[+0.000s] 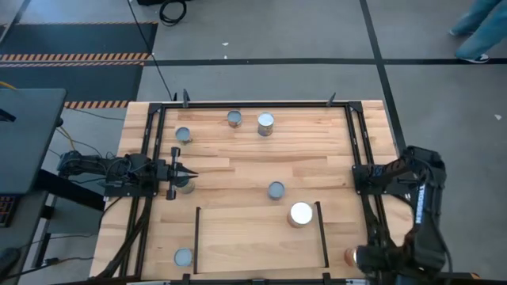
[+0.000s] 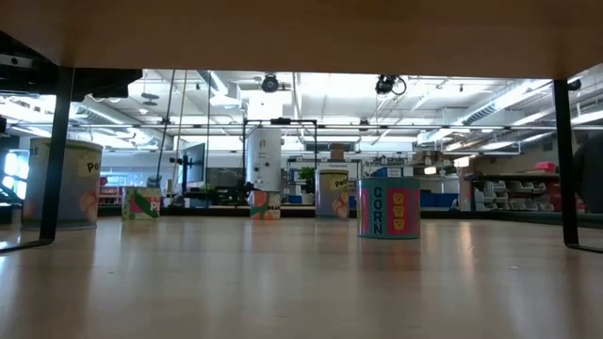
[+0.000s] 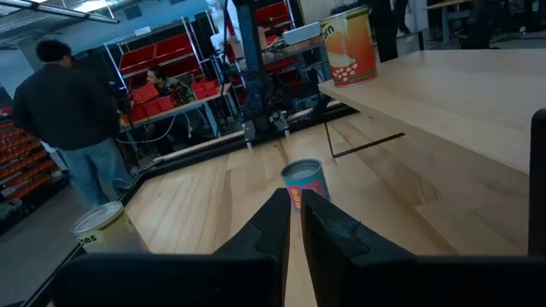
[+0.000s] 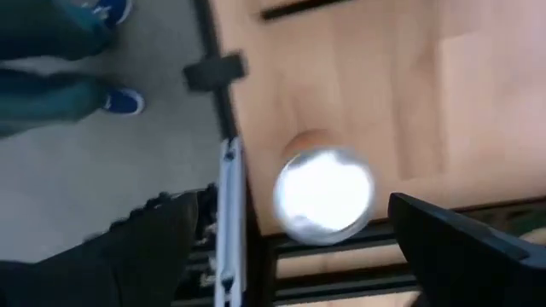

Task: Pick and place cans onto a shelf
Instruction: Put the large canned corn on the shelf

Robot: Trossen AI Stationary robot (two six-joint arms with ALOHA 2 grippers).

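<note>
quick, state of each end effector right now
left end effector: shut, holding nothing.
right end effector: open, above a can, not gripping it.

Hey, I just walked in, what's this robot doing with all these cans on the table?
It is sorting cans onto the shelf, where one white-topped can already stands. The right gripper hangs open over another can at the table's right front corner. The left gripper waits shut at the left side.

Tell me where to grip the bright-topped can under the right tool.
Grip its curved side wall just below the rim, coming straight down. The can stands upright with its round top facing the open right tool, whose fingers hang above it; the black rail beside it probably blocks a sideways approach.
</note>
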